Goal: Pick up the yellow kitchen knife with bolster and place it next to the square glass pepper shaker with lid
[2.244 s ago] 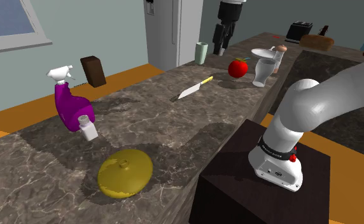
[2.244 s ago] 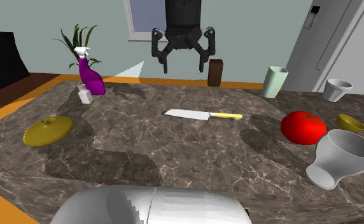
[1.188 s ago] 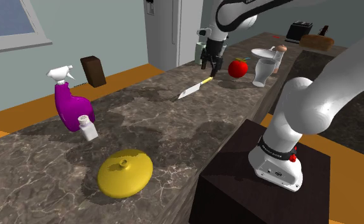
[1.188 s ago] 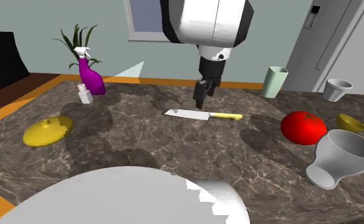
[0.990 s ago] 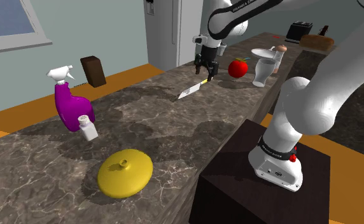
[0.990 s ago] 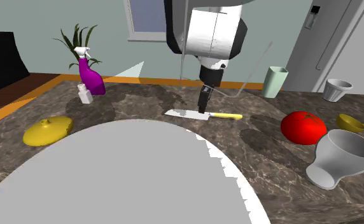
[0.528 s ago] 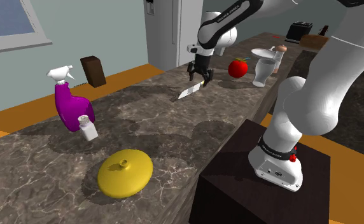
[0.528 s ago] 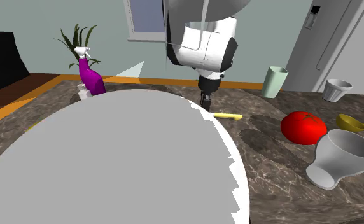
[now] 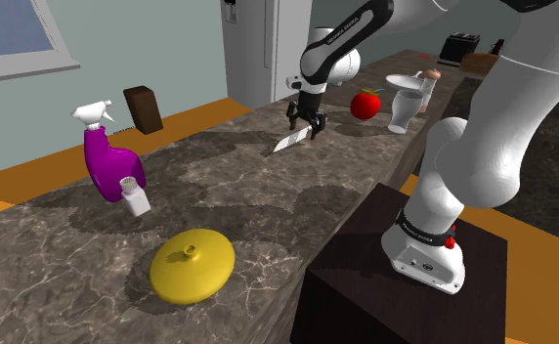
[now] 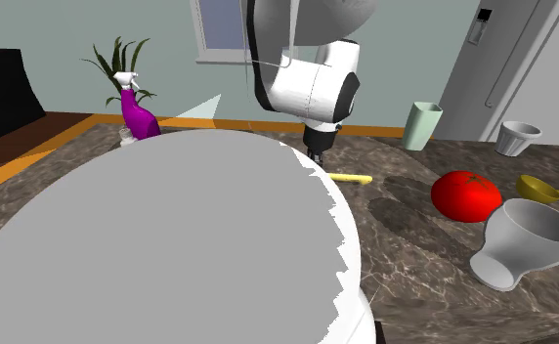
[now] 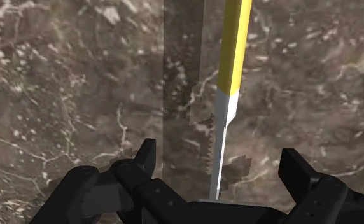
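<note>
- Home kitchen, pretty clearly: one long worktop (image 9: 229,186) in dark marbled stone.
- A tall grey unit that looks like a fridge (image 9: 258,49) stands at the far end, with a toaster (image 9: 458,47) and a bread loaf (image 9: 486,64) farther back.
- Cooking stuff lies about: a yellow-handled knife (image 11: 231,51), small white shaker (image 9: 134,195), tomato (image 9: 366,103), yellow pot lid (image 9: 192,264), white cup (image 10: 527,244).
- Purple spray bottle (image 9: 107,161), window (image 9: 14,34) and potted plant (image 10: 116,59) make it feel lived-in.

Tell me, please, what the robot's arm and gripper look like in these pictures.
The arm is glossy white, built of rounded tubular segments with dark joints and small pale lettering on black strips on its links. A small red button sits near its base. The gripper is all black, with two blocky fingers.
</note>
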You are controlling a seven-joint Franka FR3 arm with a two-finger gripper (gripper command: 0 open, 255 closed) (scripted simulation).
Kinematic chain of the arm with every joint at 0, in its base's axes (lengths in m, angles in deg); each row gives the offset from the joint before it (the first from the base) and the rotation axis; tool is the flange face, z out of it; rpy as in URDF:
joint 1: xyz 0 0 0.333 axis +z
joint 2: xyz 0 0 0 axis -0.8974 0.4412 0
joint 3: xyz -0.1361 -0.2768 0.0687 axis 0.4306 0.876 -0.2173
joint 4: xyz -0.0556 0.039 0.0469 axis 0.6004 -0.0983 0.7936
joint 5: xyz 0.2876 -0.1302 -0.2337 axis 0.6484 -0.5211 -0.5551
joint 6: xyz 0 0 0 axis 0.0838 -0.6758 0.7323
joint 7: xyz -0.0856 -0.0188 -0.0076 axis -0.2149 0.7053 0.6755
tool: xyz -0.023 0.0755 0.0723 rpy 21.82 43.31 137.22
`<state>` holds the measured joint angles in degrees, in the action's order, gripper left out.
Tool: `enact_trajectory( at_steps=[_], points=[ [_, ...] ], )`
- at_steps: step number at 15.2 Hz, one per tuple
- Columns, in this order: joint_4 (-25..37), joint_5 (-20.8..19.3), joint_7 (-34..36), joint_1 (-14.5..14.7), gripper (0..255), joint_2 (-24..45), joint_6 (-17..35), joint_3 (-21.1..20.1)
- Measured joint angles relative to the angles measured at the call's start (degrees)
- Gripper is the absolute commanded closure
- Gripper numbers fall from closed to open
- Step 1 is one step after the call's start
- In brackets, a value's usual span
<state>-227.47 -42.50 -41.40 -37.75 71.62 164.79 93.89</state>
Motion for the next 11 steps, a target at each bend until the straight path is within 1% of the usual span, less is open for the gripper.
enact_trajectory(
  at_steps=[2,3,11],
  points=[
    [0.0,0.03,-0.02,0.01,0,0.03,0.03,0.01],
    [0.0,0.03,-0.02,0.01,255,0.03,0.03,0.01],
    [0.0,0.03,-0.02,0.0,255,0.02,0.01,0.01]
  ],
)
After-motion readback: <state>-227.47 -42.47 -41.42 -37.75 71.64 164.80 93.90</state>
